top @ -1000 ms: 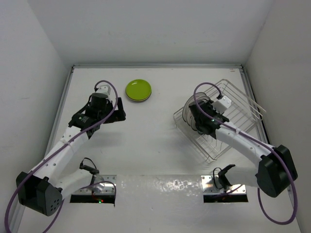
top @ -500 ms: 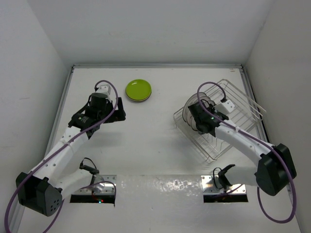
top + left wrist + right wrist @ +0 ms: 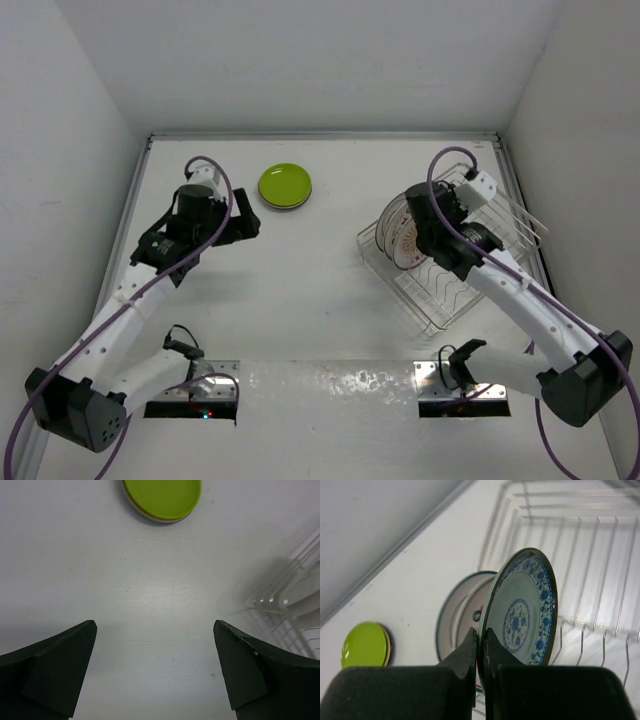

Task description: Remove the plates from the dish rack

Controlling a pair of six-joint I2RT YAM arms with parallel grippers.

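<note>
Right gripper (image 3: pixel 480 641) is pinched tight on the lower left rim of a blue-patterned plate (image 3: pixel 521 614). The plate stands upright on edge in the middle of the right wrist view, its flowered face turned toward the right of the frame. Behind it run the silvery wires of the dish rack (image 3: pixel 580 555); whether the plate's bottom edge touches the tines cannot be told. Just left of it in that view, larger plates (image 3: pixel 457 617) stand on edge, white-faced with a dark rim.

In the overhead view the dish rack (image 3: pixel 500 215) sits at the right of the table (image 3: pixel 320 290), turned at an angle. The right gripper (image 3: pixel 440 215) is over the rack's left end, beside an upright orange-patterned plate (image 3: pixel 403 235).

Left gripper (image 3: pixel 154 625) hangs above bare table in the left half of the overhead view, its fingers spread wide with nothing between them. At the upper centre of the left wrist view a lime-green plate (image 3: pixel 161 495) lies flat on a beige plate (image 3: pixel 150 516), whose rim shows beneath. Both are well apart from the rack.
</note>
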